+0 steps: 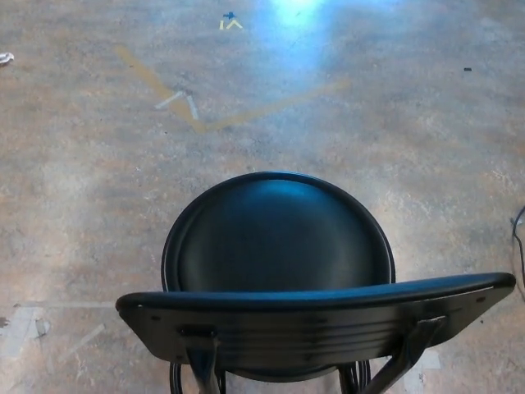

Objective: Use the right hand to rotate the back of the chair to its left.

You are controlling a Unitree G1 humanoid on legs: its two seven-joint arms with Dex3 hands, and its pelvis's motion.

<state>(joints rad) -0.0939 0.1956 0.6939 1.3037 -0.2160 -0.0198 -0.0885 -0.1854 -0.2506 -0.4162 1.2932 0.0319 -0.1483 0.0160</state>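
A black chair stands just in front of me in the head view. Its round seat (279, 246) fills the lower middle of the picture. The curved backrest (320, 316) runs across the bottom, nearest to me, with its right end slightly higher than its left end. Two black struts join the backrest to the frame below. Neither of my hands shows in the picture.
The chair stands on a worn concrete floor (98, 189) with faded yellow lines (156, 82) and tape marks (231, 23) farther off. A dark cable (517, 238) lies at the right edge. Bright light glares on the floor at the top middle.
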